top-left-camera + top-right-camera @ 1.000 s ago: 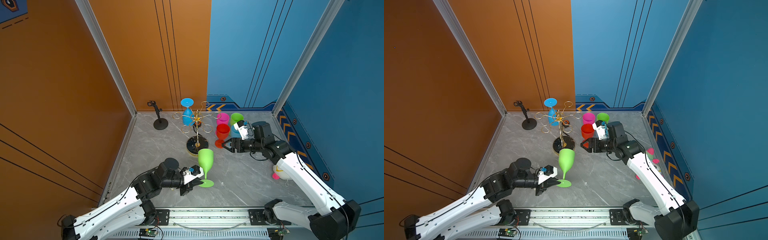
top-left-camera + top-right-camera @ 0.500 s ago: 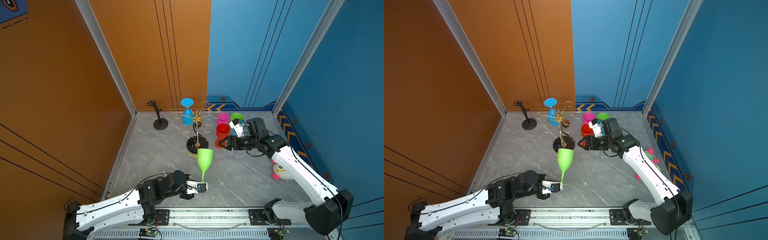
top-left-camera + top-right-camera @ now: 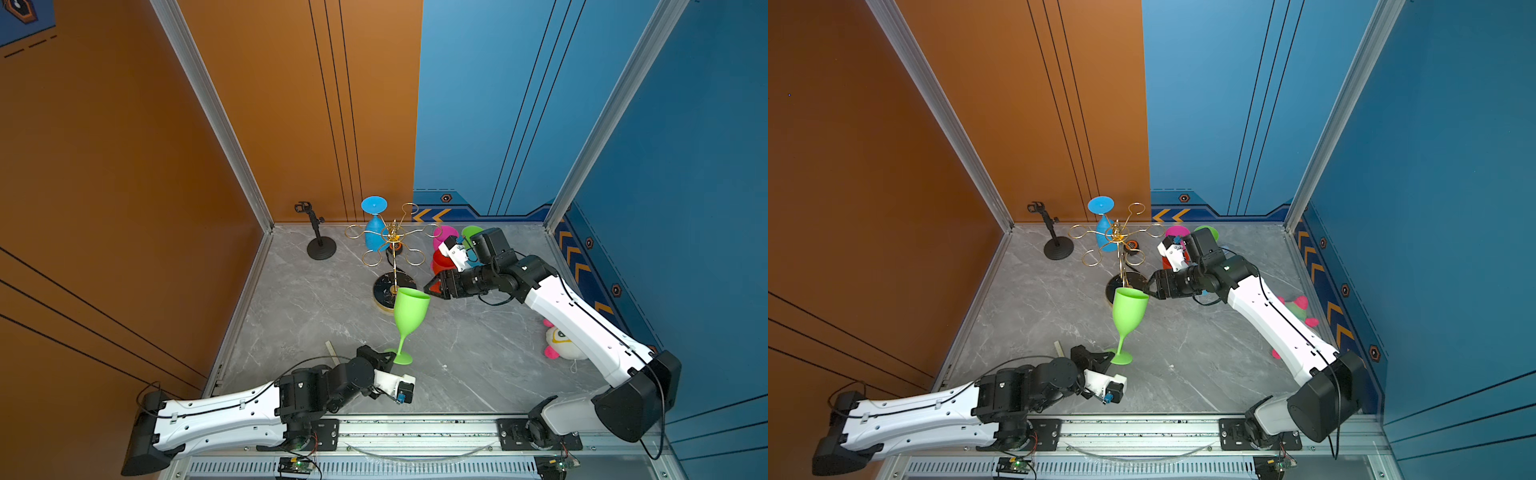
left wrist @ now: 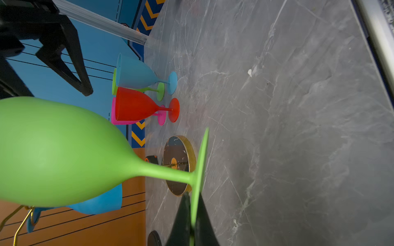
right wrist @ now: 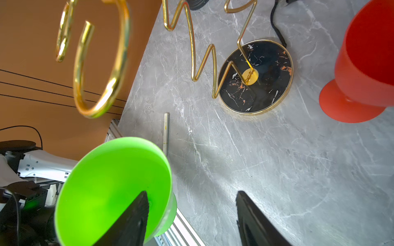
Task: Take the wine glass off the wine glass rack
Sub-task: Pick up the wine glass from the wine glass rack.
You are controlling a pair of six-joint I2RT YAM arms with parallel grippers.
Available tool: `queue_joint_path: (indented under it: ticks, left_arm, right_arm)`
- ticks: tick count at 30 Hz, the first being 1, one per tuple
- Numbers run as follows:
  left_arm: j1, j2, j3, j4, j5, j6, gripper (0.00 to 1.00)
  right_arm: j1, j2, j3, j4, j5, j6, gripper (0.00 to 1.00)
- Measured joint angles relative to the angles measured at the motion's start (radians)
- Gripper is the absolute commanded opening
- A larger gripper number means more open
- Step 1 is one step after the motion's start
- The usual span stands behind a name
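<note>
The wine glass rack [image 3: 393, 237] [image 3: 1119, 237] is a gold wire stand on a black marbled base [image 5: 258, 76]. A blue wine glass [image 3: 374, 232] [image 3: 1102, 237] hangs upside down from it. A green wine glass [image 3: 409, 309] [image 3: 1128, 309] [image 4: 53, 153] [image 5: 110, 187] stands upright in front of the rack, off it. My left gripper [image 3: 388, 357] [image 3: 1106, 357] [image 4: 193, 198] is shut on the rim of its foot. My right gripper [image 3: 430, 287] [image 3: 1148, 289] [image 5: 191, 192] is open at the bowl's rim, with one finger inside the bowl and the other well outside.
Red [image 3: 440, 262], pink [image 3: 444, 232], green [image 3: 471, 232] and light blue [image 4: 136, 73] glasses stand at the back right behind my right arm. A black clamp stand [image 3: 320, 249] is at the back left. A plush toy [image 3: 563, 343] lies at the right, a pale strip [image 3: 330, 347] near the front.
My right gripper has moved left to the green glass's rim and its jaws have narrowed. My left arm has dropped lower along the front, still gripping the glass's foot.
</note>
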Motion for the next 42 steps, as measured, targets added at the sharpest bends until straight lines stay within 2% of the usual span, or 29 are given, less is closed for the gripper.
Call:
queue_joint_path:
  ticks: [6, 17, 24, 28, 36, 42]
  left_arm:
    - [-0.006, -0.001, -0.037, 0.042, -0.069, 0.111, 0.00]
    - [-0.014, -0.007, -0.130, 0.194, -0.171, 0.314, 0.00]
    - [-0.014, -0.020, -0.146, 0.205, -0.193, 0.361, 0.00]
    - [-0.014, -0.024, -0.147, 0.207, -0.196, 0.370, 0.00]
    - [-0.014, -0.024, -0.148, 0.206, -0.196, 0.370, 0.09]
    - [-0.014, -0.024, -0.149, 0.238, -0.200, 0.361, 0.28]
  right_arm:
    - [0.023, 0.016, 0.014, -0.022, -0.006, -0.016, 0.55]
    - [0.035, 0.052, 0.033, -0.052, -0.035, -0.039, 0.32]
    - [0.045, 0.065, 0.044, -0.068, -0.053, -0.039, 0.16]
    - [0.048, 0.065, 0.048, -0.069, -0.057, -0.039, 0.10]
    - [0.047, 0.065, 0.048, -0.081, -0.056, -0.040, 0.02]
    - [0.033, 0.065, 0.048, -0.097, -0.054, -0.039, 0.01]
